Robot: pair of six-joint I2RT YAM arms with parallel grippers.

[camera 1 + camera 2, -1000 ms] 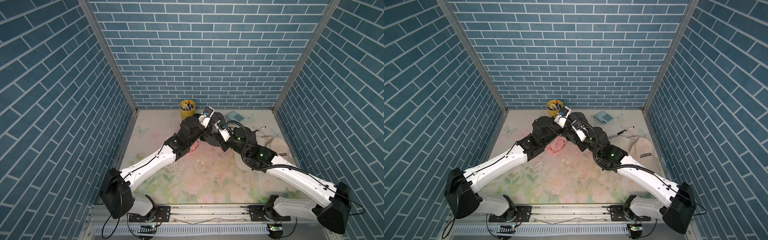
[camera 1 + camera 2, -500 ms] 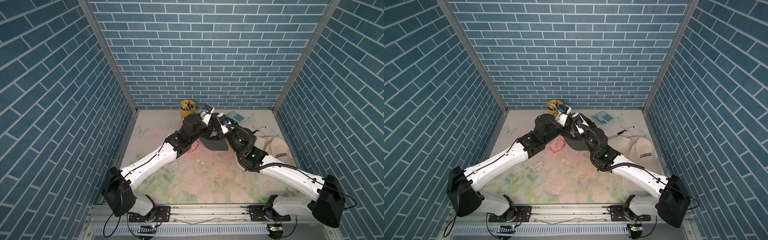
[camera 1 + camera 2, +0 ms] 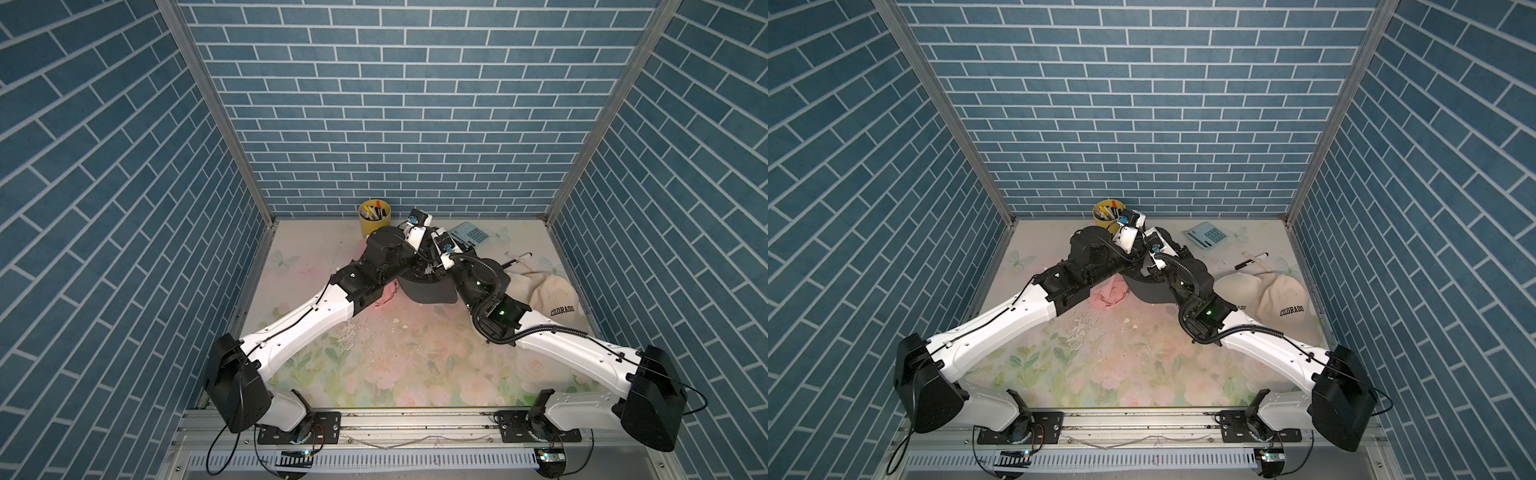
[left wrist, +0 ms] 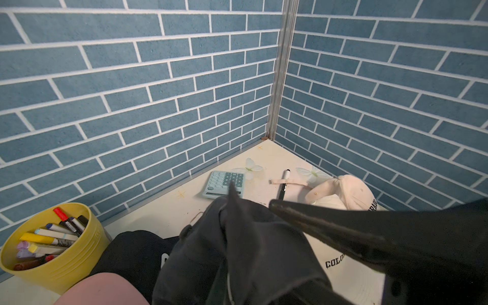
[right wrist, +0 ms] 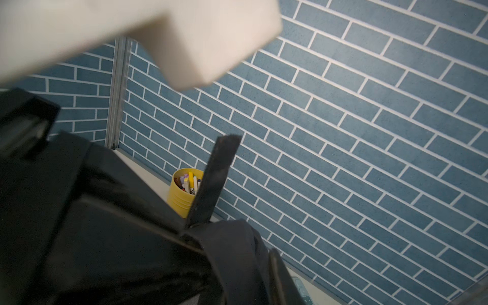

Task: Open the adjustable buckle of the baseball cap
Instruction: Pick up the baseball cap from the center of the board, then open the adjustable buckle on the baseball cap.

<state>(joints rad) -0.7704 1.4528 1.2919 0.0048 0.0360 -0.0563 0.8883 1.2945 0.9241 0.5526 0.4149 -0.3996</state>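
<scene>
While the dark baseball cap (image 3: pixel 428 291) is at the back of the counter (image 3: pixel 374 353), between the two arms, the work looks only partly done. The left hand (image 3: pixel 422 259) is closed, seemingly pinching the cap's bunched cloth. The right hand (image 3: pixel 436 272) is at the cap too, but I cannot tell whether it is open or closed. The strap (image 5: pixel 216 179) stands up free in the right wrist view. The buckle is hidden, so its release appears left to do.
</scene>
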